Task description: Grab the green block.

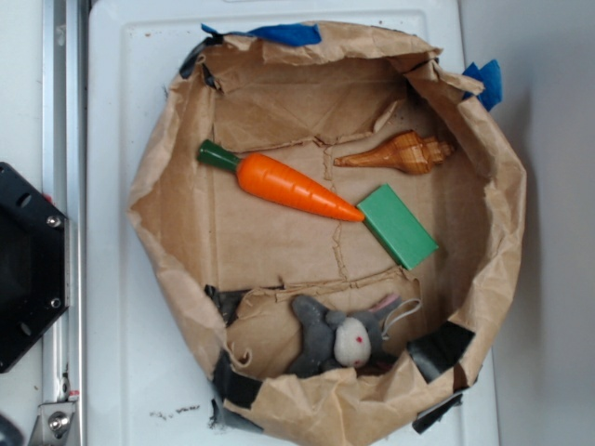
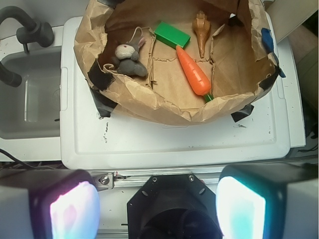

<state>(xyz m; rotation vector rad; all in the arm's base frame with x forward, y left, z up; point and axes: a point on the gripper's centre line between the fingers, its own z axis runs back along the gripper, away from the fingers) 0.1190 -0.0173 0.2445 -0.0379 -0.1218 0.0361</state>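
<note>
Two pads (image 2: 75,211) of my hand (image 2: 159,211) sat wide apart, holding nothing, well back from the paper bowl (image 2: 149,107) on the white worktop (image 2: 174,142). My green block (image 2: 172,34) lay at the far side, touching the carrot (image 2: 193,73) tip. I judged the reach had not begun. Next I needed to go over the rim and down. My fingertips were cut off.

The gripper (image 2: 158,206) shows two pale, glowing translucent pads beside a black housing with silver screws.
</note>
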